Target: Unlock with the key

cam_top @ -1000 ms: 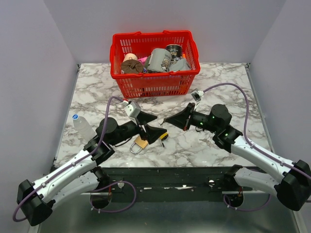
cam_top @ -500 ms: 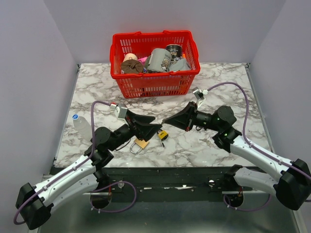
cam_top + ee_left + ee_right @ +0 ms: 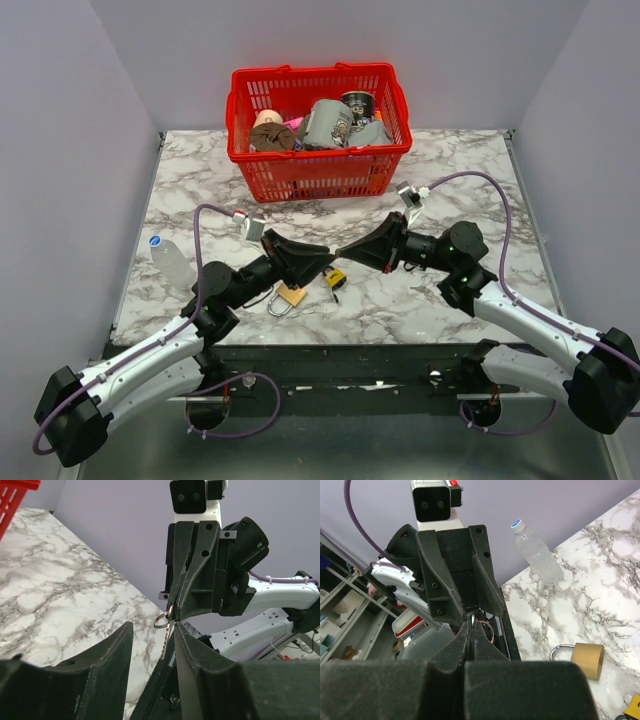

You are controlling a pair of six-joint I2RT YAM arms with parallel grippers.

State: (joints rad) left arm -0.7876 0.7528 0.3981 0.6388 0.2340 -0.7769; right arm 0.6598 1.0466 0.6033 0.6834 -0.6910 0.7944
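My right gripper [image 3: 343, 252] is shut on the key [image 3: 169, 639], a slim grey metal blade with a wire ring [image 3: 161, 621], held in the air above the table. In the right wrist view only a sliver of the key [image 3: 472, 618] shows between the closed tips [image 3: 471, 626]. My left gripper [image 3: 152, 632] is open, tip to tip with the right one; its jaws stand either side of the key blade without touching it. The small yellow-and-black padlock [image 3: 335, 277] lies on the marble below the two grippers.
A plain brass padlock [image 3: 290, 295] lies left of the small one and shows in the right wrist view [image 3: 586, 654]. A clear bottle [image 3: 168, 262] lies at the table's left edge. A red basket [image 3: 318, 178] of items stands at the back.
My left gripper has turned up towards the right gripper. The right gripper has edged left with the key, so the tips now meet.
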